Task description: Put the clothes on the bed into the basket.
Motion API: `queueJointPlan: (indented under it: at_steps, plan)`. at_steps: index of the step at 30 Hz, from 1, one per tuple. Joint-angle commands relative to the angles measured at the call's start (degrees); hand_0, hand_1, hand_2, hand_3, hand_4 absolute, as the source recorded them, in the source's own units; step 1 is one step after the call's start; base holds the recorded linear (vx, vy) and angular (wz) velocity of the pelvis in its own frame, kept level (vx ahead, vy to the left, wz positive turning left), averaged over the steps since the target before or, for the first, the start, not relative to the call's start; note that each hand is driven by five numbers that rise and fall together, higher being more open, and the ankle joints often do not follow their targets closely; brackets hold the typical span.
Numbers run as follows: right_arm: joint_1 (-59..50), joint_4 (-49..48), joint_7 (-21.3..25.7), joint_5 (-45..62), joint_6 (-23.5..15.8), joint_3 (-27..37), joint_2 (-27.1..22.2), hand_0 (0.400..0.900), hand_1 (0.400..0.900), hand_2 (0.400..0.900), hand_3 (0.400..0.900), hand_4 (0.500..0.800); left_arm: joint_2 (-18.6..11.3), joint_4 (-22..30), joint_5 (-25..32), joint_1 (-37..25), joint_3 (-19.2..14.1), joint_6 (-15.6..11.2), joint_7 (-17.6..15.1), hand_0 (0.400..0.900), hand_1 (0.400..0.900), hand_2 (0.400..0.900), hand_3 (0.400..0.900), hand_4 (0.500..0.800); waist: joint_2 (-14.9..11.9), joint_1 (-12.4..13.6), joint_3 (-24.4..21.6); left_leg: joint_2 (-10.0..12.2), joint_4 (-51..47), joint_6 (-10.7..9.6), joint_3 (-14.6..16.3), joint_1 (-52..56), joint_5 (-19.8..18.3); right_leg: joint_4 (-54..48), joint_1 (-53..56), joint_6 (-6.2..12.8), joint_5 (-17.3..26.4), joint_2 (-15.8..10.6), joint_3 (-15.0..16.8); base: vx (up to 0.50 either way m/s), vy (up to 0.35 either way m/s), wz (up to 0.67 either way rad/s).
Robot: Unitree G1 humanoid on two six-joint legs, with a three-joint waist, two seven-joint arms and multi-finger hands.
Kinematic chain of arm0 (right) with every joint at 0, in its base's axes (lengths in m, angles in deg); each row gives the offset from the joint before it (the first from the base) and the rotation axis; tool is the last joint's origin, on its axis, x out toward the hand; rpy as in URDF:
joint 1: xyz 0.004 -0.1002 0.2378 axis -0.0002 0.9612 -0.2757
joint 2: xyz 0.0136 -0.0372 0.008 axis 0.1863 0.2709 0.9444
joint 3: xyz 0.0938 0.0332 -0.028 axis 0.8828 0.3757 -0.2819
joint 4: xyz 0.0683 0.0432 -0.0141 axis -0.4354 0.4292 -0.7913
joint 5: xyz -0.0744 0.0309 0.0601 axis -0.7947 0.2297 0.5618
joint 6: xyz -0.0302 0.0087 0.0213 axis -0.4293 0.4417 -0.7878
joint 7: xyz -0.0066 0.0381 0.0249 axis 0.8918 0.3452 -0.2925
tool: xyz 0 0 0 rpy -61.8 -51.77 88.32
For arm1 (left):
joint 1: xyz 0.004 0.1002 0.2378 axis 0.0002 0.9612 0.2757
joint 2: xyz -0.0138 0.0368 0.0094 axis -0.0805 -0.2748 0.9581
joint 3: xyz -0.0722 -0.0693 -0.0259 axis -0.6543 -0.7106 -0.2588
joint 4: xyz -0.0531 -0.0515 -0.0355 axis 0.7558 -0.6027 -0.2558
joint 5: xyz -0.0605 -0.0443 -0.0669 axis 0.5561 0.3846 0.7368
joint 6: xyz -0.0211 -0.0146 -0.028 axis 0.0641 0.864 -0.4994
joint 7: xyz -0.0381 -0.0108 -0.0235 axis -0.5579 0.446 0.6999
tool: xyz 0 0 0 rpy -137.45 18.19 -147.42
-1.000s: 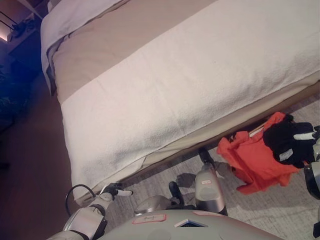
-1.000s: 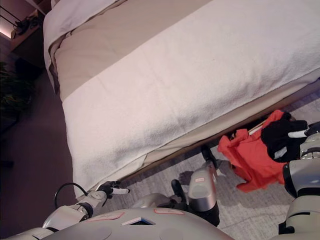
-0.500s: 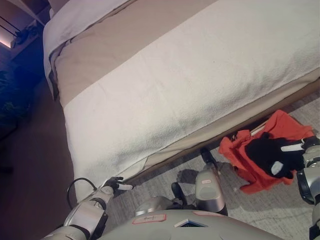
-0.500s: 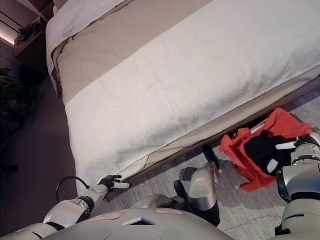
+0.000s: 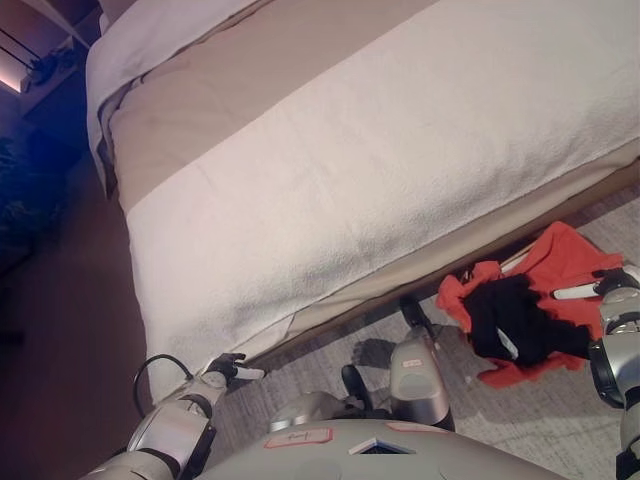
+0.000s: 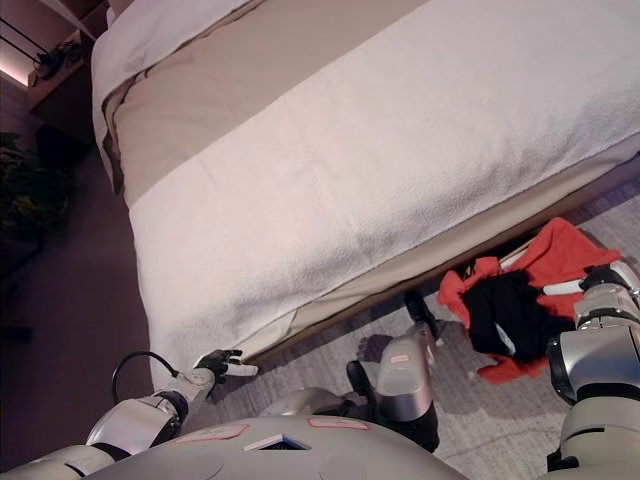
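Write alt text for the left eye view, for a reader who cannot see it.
The robot's right hand is spread over an orange garment by the foot of a bed covered in a white blanket. Its left hand hangs idle near the bed's lower corner; a basket's rim shows under the orange garment.

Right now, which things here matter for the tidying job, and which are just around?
Job things:
orange garment, beside the bed
bed
right hand, over the garment
left hand, low by the bed corner

Just around:
grey rug
dark floor

A basket's rim shows under the orange garment.

Bed (image 5: 400, 130) bears white towel (image 5: 380, 190); orange garment (image 5: 540, 290) over basket
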Motion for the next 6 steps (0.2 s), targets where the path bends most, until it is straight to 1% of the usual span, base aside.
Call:
queueJointPlan:
  at_steps: [1, 4, 6]
  plan:
    - [-4.1, -1.7, 2.5, 1.2, -0.9, -6.1, -0.5, 0.9, 0.9, 0.9, 0.9, 0.8, -6.2, -3.5, -1.7, 2.0, -1.9, 1.2, -1.8, 0.9, 0.9, 0.9, 0.9, 0.8, -3.5, 0.8, -2.9, -2.1, 4.5, 0.5, -5.4, -1.8, -5.0, 4.1, -5.6, 1.97, 4.9, -0.9, -1.9, -0.03, -0.025, -0.01]
    - [-1.2, -8.9, 2.2, 6.2, -2.9, -5.2, 1.9, 0.9, 0.9, 0.9, 0.9, 0.8, -5.9, -2.8, -0.5, 2.9, -3.6, 0.8, -2.2, 0.9, 0.9, 0.9, 0.9, 0.8, -4.3, 1.2, -2.7, -1.9, 4.3, 0.4, -5.4, -1.9, -4.6, 4.1, -5.6, 1.94, 4.9, -0.7, -2.0, -0.04, -0.036, -0.02]
    - [0.1, -9.7, 1.6, 5.7, -3.1, -6.1, 2.4, 0.9, 0.9, 0.9, 0.9, 0.8, -5.7, -2.7, -0.2, 2.8, -4.0, 0.7, -2.2, 0.9, 0.9, 0.9, 0.9, 0.8, -4.9, 1.7, -2.7, -1.7, 4.1, 0.3, -5.6, -2.0, -4.4, 4.0, -5.6, 1.79, 4.7, -0.8, -2.4, -0.04, -0.038, 0.04]
